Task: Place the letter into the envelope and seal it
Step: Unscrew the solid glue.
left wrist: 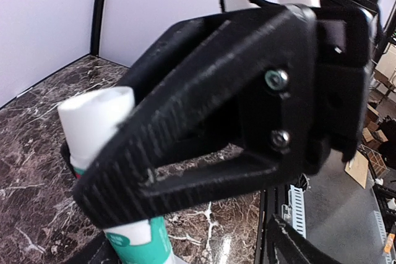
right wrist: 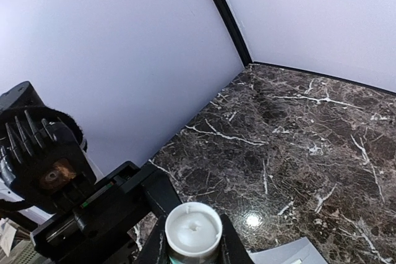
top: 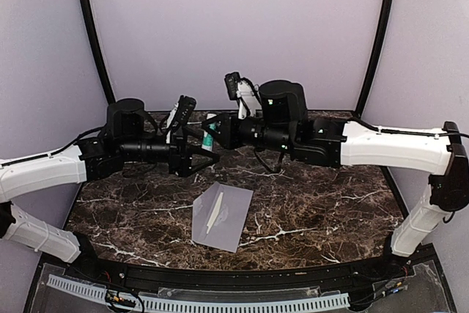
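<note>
Right gripper [right wrist: 193, 248] is clamped on the glue stick [left wrist: 99, 119]. The left gripper [top: 196, 153] crowds it; I can't tell its grip. The envelope [top: 229, 218] lies flat on the tabletop [top: 315, 203], nearer the bases and below both grippers. Its long axis runs roughly front-to-back, with the letter [top: 212, 214] showing as a cream sliver.

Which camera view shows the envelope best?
Top external: the envelope lies there whole and unblocked. The right wrist view catches only a pale corner of it at the bottom edge; the left wrist view does not show it.
</note>
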{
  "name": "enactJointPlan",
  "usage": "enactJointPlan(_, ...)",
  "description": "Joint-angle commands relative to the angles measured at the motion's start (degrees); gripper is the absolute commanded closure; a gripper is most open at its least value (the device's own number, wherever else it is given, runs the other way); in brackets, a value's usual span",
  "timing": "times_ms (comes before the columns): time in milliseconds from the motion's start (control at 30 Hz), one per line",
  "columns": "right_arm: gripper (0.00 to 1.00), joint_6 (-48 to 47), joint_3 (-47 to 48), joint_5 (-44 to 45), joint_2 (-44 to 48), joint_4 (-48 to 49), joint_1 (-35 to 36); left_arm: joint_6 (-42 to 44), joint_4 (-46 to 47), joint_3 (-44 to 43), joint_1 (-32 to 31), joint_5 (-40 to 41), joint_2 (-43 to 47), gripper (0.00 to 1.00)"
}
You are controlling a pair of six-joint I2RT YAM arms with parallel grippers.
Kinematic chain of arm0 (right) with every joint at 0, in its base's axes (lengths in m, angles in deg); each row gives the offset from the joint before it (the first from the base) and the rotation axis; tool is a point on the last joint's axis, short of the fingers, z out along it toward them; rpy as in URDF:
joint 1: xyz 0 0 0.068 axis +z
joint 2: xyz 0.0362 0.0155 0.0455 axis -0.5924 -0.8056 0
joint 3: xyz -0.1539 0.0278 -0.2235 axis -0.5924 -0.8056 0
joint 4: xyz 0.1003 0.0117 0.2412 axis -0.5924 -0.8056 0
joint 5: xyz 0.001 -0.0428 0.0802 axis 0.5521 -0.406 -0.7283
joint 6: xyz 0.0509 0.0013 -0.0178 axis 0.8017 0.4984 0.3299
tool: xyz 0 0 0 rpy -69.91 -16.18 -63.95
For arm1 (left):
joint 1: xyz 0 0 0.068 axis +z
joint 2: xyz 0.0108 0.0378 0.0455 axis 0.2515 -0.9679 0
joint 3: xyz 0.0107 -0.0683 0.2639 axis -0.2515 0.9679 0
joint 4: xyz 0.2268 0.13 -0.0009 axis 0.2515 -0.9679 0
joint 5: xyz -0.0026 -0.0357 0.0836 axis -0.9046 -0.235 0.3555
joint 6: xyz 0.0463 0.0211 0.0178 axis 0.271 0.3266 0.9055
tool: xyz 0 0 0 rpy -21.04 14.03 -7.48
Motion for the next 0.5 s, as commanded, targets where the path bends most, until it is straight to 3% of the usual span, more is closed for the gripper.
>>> enactJointPlan(0,1.0,3.01,-3.95,-15.2,4.77,10.14,-4.54,-1.19,3.89,-2.33,-0.17,-12.88,-0.98,0.24)
enactJointPlan(167,1.0,3.44,-5.8,-24.88,6.67,13.62,-6.58,-3.4,6.05,-2.47,-0.16,-19.05,-1.85,0.28)
enactJointPlan(467,1.0,2.99,-6.42,-32.04,7.26,15.93,-7.1,-7.56,10.57,-1.64,1.06,-23.86,-2.18,0.5)
